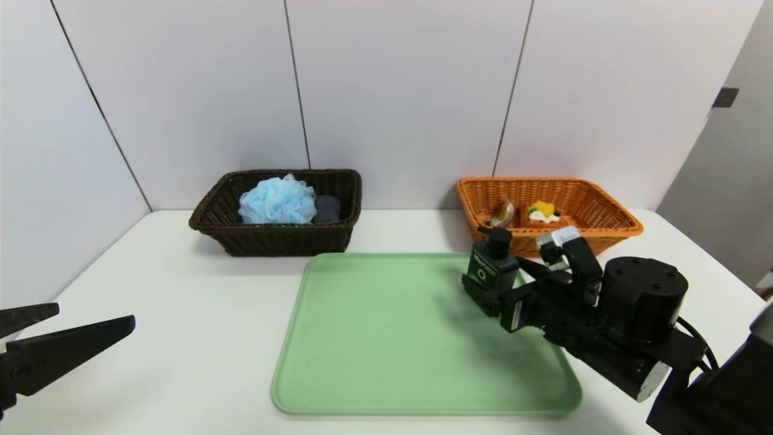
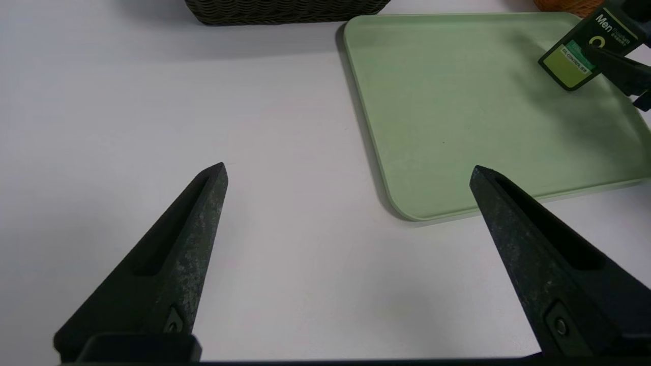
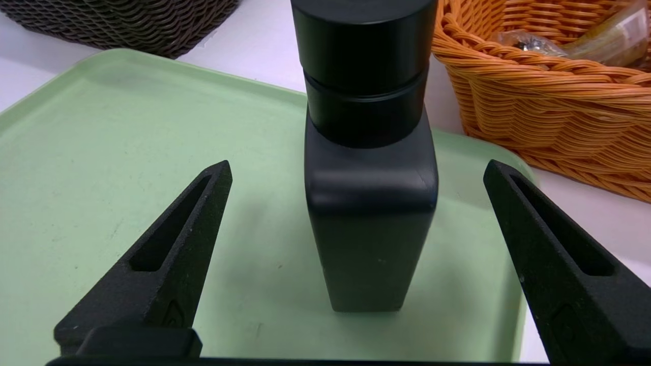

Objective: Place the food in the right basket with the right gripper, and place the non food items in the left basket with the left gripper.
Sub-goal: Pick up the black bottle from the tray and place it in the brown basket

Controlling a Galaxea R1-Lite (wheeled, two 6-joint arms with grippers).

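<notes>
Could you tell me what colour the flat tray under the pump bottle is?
Pale green; the flat plastic tray shows best in the head view.

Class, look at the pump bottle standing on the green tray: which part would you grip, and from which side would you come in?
Grip the square body of the bottle below the round pump collar, across its two flat side faces. It stands upright near the tray's corner by the orange basket, so a level approach from the robot's side probably suits. The right gripper is already open astride it.
</notes>
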